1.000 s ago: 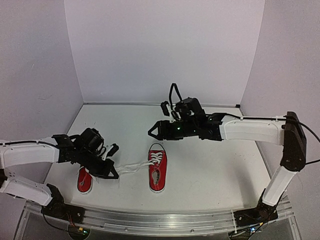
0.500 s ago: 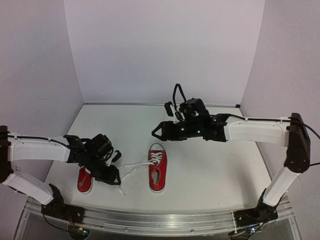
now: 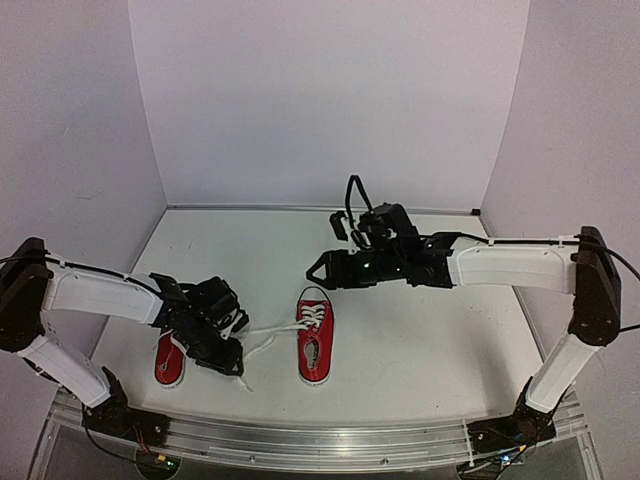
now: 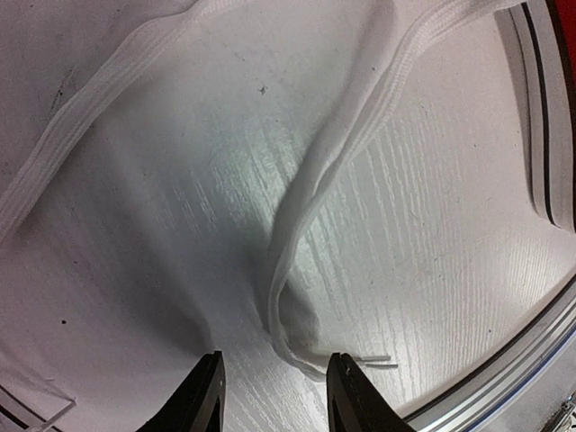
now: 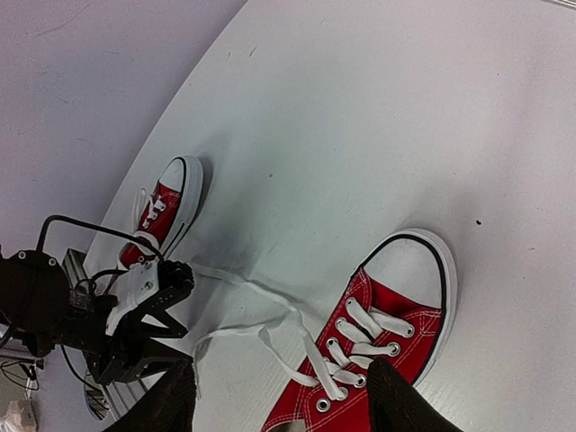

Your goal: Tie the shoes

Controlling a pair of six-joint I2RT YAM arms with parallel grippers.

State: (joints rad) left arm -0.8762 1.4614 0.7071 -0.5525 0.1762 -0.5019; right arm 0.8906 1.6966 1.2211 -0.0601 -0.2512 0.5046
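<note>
Two red shoes with white toe caps lie on the white table, one at the left [image 3: 168, 360] and one in the middle [image 3: 315, 335]. The middle shoe [image 5: 387, 346] has loose white laces [image 3: 262, 338] trailing left across the table. My left gripper [image 3: 226, 356] hangs low between the shoes, open. Its fingertips [image 4: 205, 391] straddle the lace [image 4: 306, 180], which lies slack on the table with its tip by the right finger. My right gripper [image 3: 318, 268] hovers open above the middle shoe's toe with nothing in it. The left shoe [image 5: 168, 205] is laced.
An aluminium rail [image 3: 320, 440] runs along the table's near edge, close to the left gripper [image 4: 504, 378]. One shoe's white sole [image 4: 547, 108] shows at the right edge of the left wrist view. White walls enclose the table at the back and sides.
My left gripper has opened and let go of the lace, which now lies slack on the table. The left arm has shifted slightly right and nearer. The right arm has drifted a little to the right.
</note>
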